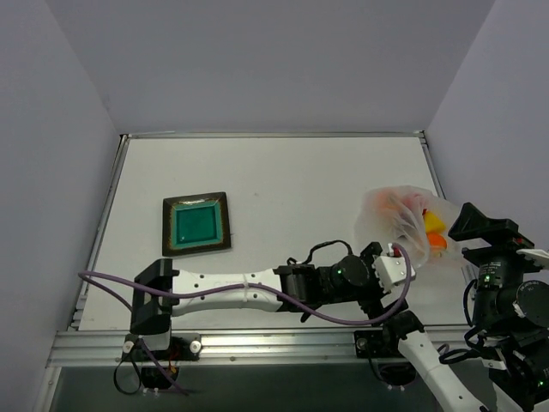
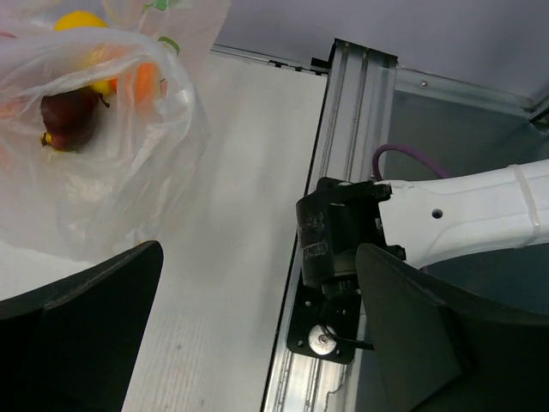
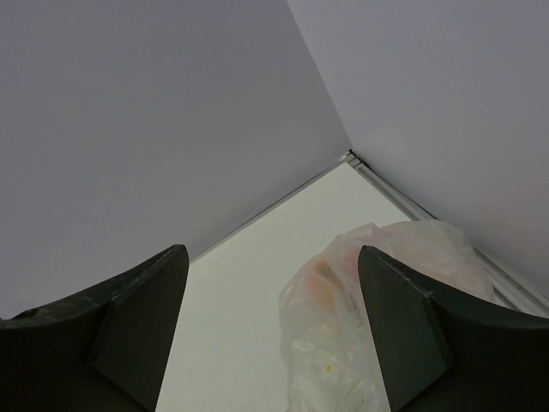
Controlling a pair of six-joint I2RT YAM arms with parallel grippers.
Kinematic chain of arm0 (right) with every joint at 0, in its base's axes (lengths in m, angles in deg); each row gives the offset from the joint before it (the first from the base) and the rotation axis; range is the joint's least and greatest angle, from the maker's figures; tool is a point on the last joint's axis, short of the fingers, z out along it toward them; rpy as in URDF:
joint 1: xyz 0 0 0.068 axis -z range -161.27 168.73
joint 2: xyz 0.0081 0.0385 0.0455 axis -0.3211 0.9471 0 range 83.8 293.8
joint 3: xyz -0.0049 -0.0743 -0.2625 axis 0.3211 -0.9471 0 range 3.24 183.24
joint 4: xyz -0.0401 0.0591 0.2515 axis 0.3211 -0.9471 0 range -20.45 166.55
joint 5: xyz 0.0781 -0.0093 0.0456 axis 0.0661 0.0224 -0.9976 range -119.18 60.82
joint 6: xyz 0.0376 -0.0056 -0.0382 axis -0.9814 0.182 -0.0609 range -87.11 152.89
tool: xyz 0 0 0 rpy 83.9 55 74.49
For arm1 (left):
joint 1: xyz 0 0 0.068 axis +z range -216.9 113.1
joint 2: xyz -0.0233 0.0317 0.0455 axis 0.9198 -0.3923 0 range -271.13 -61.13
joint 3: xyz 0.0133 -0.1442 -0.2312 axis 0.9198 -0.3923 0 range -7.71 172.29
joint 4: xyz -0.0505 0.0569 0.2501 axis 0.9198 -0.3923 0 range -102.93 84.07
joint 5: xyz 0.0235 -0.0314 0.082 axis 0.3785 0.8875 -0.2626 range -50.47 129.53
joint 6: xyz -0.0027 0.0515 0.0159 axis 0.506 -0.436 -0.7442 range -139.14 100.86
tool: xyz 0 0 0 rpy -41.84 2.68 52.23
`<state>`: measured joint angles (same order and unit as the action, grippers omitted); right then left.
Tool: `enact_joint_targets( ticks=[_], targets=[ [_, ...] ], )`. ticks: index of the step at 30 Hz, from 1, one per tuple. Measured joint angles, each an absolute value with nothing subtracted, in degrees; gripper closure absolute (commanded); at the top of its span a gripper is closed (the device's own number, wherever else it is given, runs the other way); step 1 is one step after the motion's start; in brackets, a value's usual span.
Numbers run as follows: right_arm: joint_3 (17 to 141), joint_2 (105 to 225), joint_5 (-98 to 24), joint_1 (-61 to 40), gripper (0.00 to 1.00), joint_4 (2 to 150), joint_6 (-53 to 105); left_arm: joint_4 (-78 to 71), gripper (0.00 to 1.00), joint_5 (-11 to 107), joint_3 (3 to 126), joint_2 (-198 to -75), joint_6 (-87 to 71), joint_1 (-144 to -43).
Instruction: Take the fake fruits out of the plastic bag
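A: How far along is the job?

B: Barely begun, I'd judge. Well to the left of the plastic bag [image 1: 399,215], the teal plate [image 1: 196,223] has no fruit on it, and I see none lying loose on the table.

A: And the left gripper?

B: The left gripper [image 2: 257,339] is at the bag's near-left edge. Its jaws are spread wide with nothing between them, and its wrist view shows them clear of the plastic.

A: What about the bag itself?

B: It lies slumped and crinkled. Through the film I can see a dark red fruit [image 2: 69,120], a yellow fruit [image 2: 79,19] above it and an orange fruit [image 2: 141,81] beside that one. All three are inside. The folds may hide more.

A: And to the right of the bag?

B: The right gripper [image 3: 270,335] is just to the bag's right, apparently lifted, and looks out over the bag. Its fingers stand apart and hold nothing.

A: So what's left?

B: All of it. The bag's mouth has to be found, and I can't tell where it is. Then each fruit has to come out.

A: What about the surface and the room?

B: The table [image 1: 283,172] is matte white and spreads left from the bag. An aluminium rail [image 1: 257,343] runs along the edge nearer than the bag. Plain pale lavender walls stand behind the bag, close on its right, and far off to its left.
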<state>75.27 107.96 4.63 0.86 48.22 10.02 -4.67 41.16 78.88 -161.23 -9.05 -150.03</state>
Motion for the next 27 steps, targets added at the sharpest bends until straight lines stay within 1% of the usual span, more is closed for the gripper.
enact_joint_targets(
  ticks=[4,9,13,15,17,18,20,21,22,25,27],
  targets=[
    [75.3,108.0,5.0,0.2,0.26,47.8,10.2,-6.8,0.06,39.3,84.8,-167.1,-12.4,-150.1],
    [74.9,107.9,4.4,-0.5,0.26,47.3,10.2,-8.7,0.06,31.5,91.8,-173.1,-18.3,-150.0],
    [74.4,107.9,3.8,-1.0,0.26,46.6,10.1,-8.6,0.06,27.2,95.2,-176.4,-23.5,-149.8],
    [74.1,107.9,3.8,-1.5,0.28,46.3,9.9,-8.5,0.01,26.3,97.0,-178.3,-25.3,-149.6],
    [73.9,107.8,3.8,-2.2,0.3,46.2,9.5,-8.4,0.17,25.6,98.4,-180.1,-26.4,-149.2],
    [73.9,107.7,3.8,-2.6,0.3,46.1,9.3,-8.1,0.4,25.0,98.9,-181.0,-27.0,-148.9],
    [73.7,107.0,3.8,-3.4,0.31,46.0,8.8,-7.3,0.67,24.1,98.9,-182.1,-27.5,-148.1],
    [73.6,106.5,4.0,-3.9,0.31,46.0,8.6,-6.6,0.88,23.8,98.7,-182.3,-27.7,-147.7],
    [73.3,105.9,4.3,-4.6,0.31,45.9,8.3,-5.7,0.96,23.2,98.0,-182.3,-27.4,-147.2],
    [71.9,104.2,5.6,-6.6,0.3,45.9,7.2,-1.2,0.98,20.8,92.6,-180.0,-27.5,-145.4],
    [70.8,103.7,6.7,-8.1,0.3,45.9,6.4,2.3,0.98,18.8,86.1,-176.4,-26.8,-144.1]
  ],
)
